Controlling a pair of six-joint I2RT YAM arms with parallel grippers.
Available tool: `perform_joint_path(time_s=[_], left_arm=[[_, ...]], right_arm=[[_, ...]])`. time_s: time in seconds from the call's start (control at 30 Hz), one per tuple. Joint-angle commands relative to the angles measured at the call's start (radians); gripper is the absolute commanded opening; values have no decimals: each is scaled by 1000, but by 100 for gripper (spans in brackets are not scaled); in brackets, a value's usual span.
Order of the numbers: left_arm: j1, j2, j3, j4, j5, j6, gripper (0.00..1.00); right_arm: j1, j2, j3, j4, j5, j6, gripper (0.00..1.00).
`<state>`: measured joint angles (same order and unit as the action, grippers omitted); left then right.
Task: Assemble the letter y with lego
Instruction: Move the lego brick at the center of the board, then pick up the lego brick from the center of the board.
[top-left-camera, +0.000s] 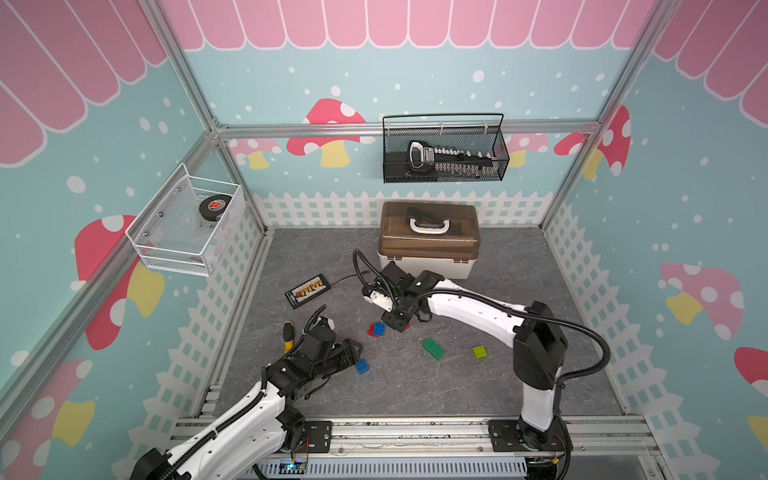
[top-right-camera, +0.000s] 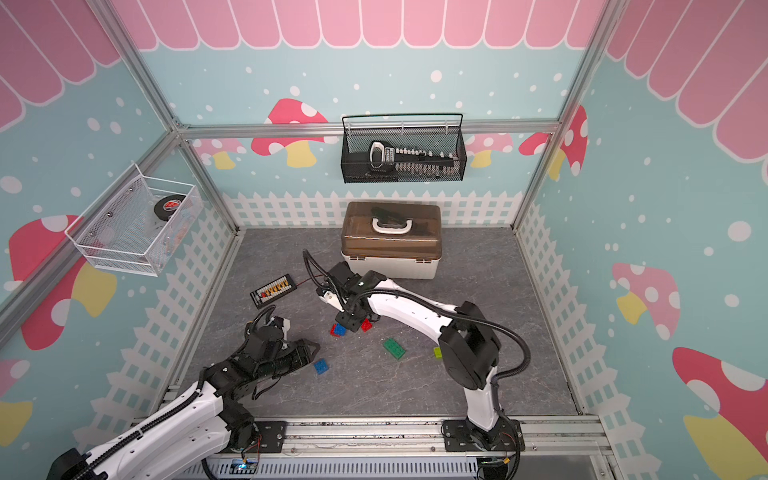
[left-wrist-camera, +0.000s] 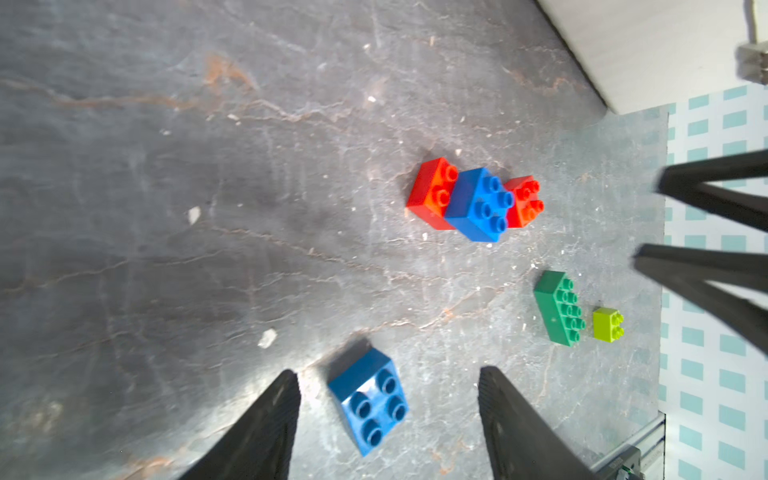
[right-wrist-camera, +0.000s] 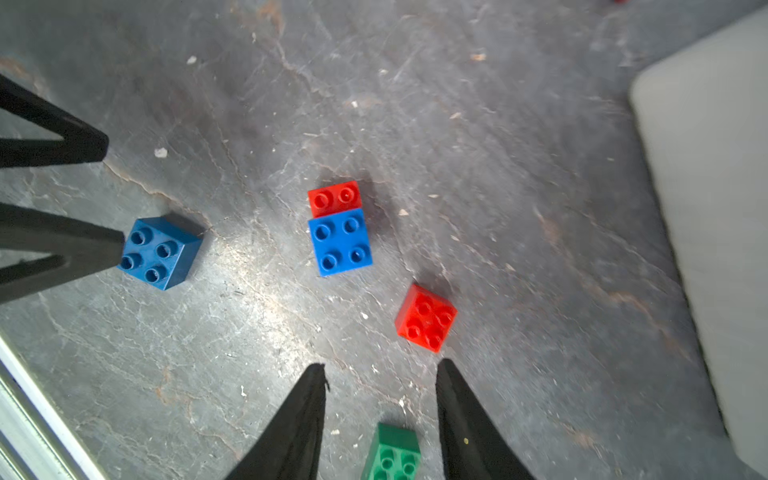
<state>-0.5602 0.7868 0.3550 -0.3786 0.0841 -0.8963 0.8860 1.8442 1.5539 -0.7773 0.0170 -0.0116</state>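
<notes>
- The left gripper (left-wrist-camera: 388, 372), jaws apart, straddles a loose blue brick (left-wrist-camera: 368, 401) lying on the grey desk (left-wrist-camera: 166, 208).
- The right gripper (right-wrist-camera: 381, 363), jaws apart and empty, hangs over the desk with a lone red brick (right-wrist-camera: 426, 318) just off one fingertip.
- A blue-on-red pair (right-wrist-camera: 340, 239), the only joined lego, sits mid-desk, with the blue covering half the red.
- A dark green long brick (top-left-camera: 433, 348) and a lime brick (top-left-camera: 480, 352) lie near each other, not touching.

red brick (right-wrist-camera: 426, 318) | blue brick (right-wrist-camera: 160, 251) | lime brick (left-wrist-camera: 607, 325) | dark-green brick (left-wrist-camera: 559, 307) | grey veined floor (right-wrist-camera: 498, 166)
</notes>
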Motion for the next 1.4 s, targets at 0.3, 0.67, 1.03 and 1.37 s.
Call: perform_joint_path(time_s=[0.3,0.67,1.03,1.37], left_arm=[[-165,221,202,55,-36,46,70],[-307,469,322,136,-54,57,69],[-333,554,351,174,-33,63,69],[-334,557,344,178,-39,59,68]], right_arm=[[-180,-353,-447,116,48,281,49],[-349,-543,-692,-15,124,520,54],[-417,-571,-832,22,50,577,61],[-447,-489,-856,99,-12,549,55]])
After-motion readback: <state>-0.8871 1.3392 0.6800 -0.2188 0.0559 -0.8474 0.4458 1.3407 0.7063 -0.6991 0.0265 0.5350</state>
